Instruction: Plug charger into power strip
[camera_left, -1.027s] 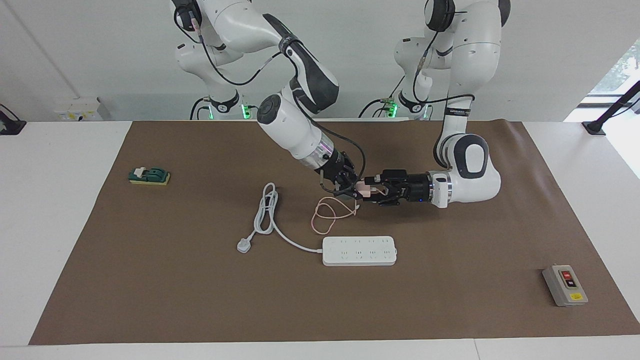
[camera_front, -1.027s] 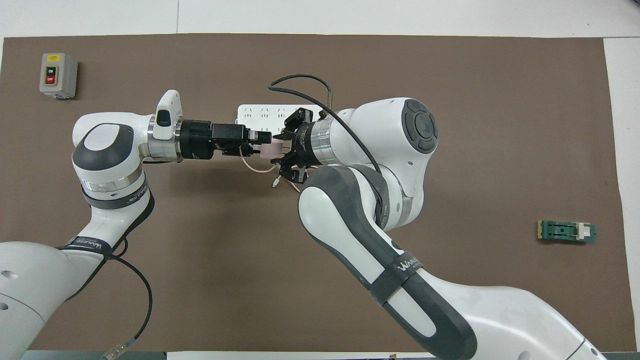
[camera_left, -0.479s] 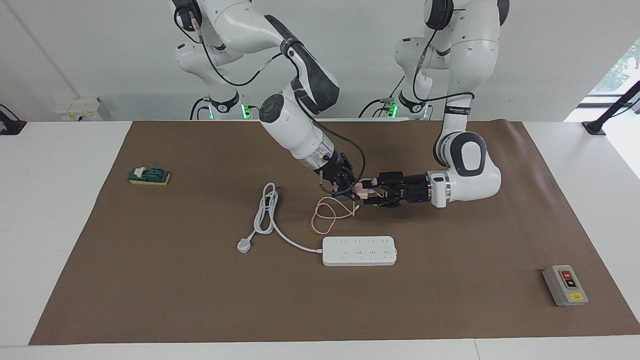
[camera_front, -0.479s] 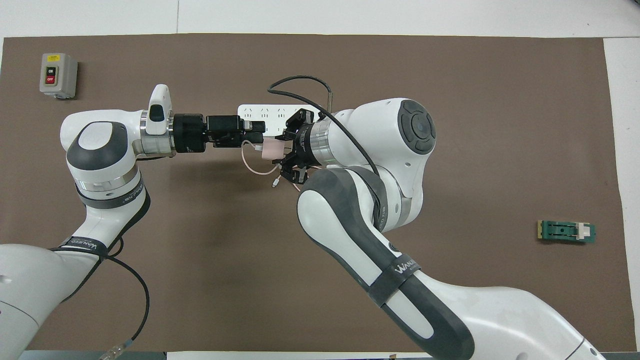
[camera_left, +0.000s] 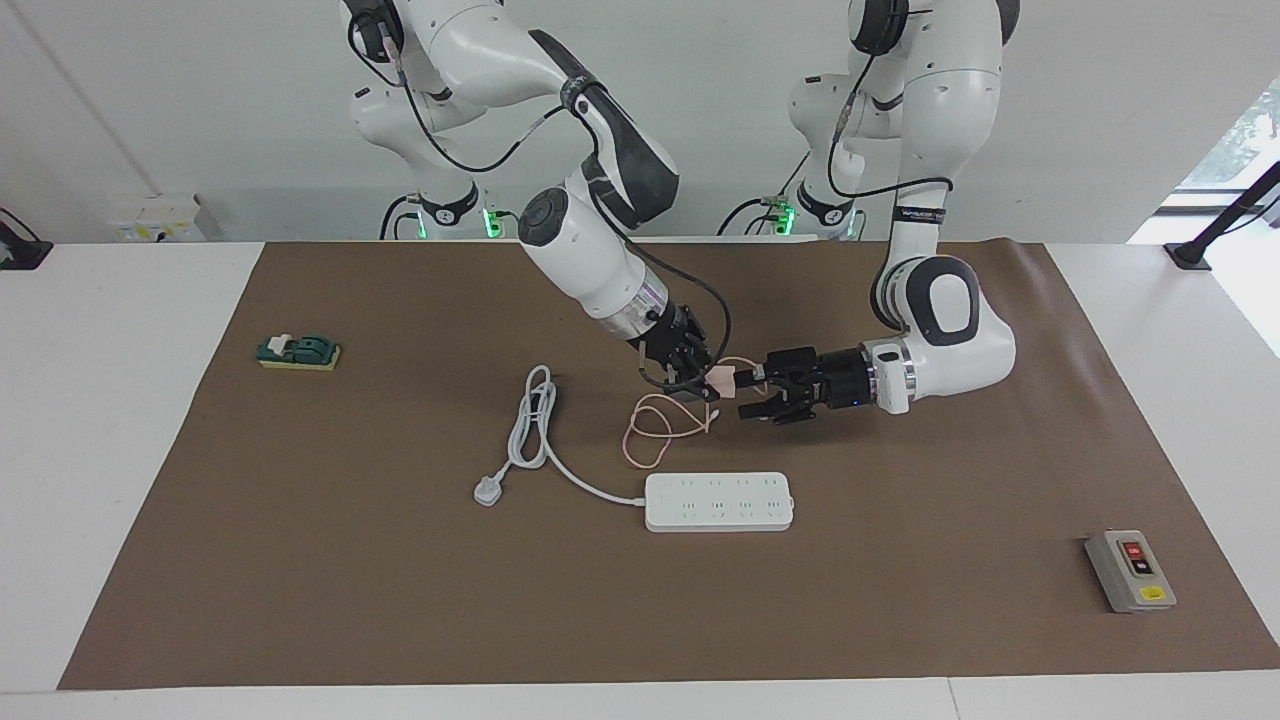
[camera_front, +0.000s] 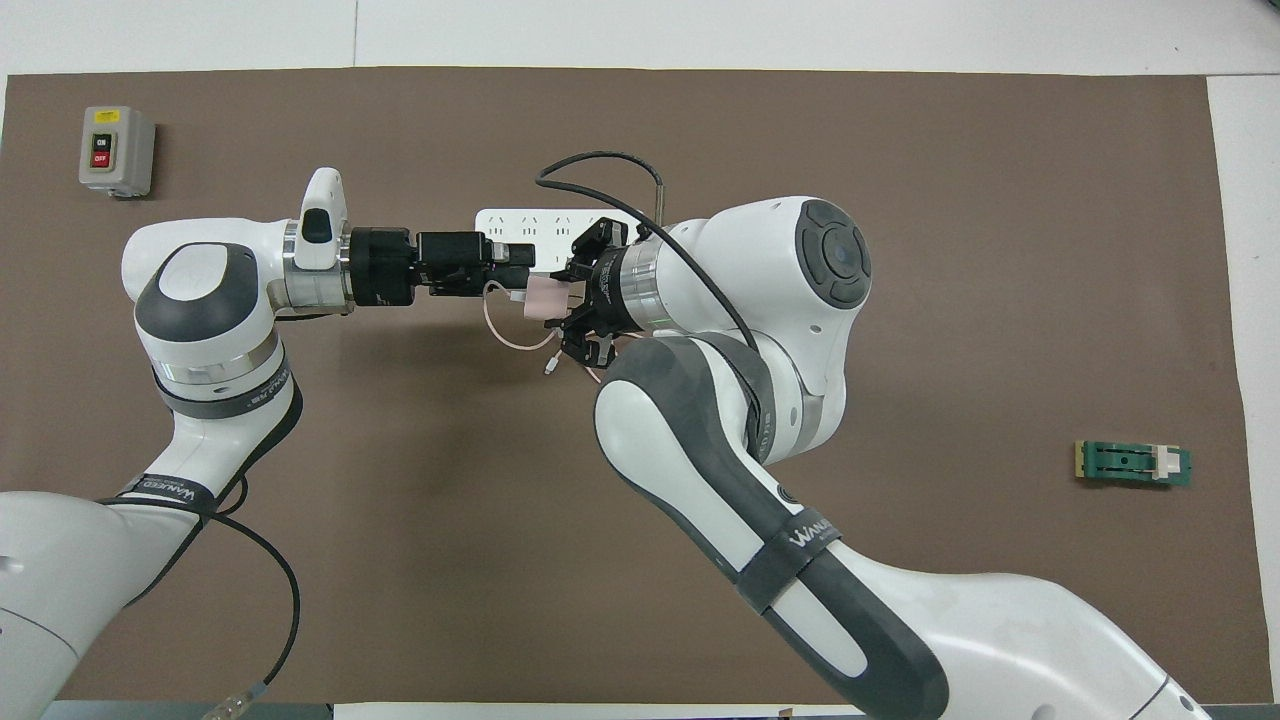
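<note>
Charger (airborne) in right gripper | left gripper open beside

A matt brown paper-like sheet covers the smooth white tabletop, slightly wavy at its 12 o'clock edge. The long white power strip looks like smooth, faintly glossy plastic, as does the small pale pink charger cube. The arms' white shells are glossy plastic with polished metal wrist rings.
</note>
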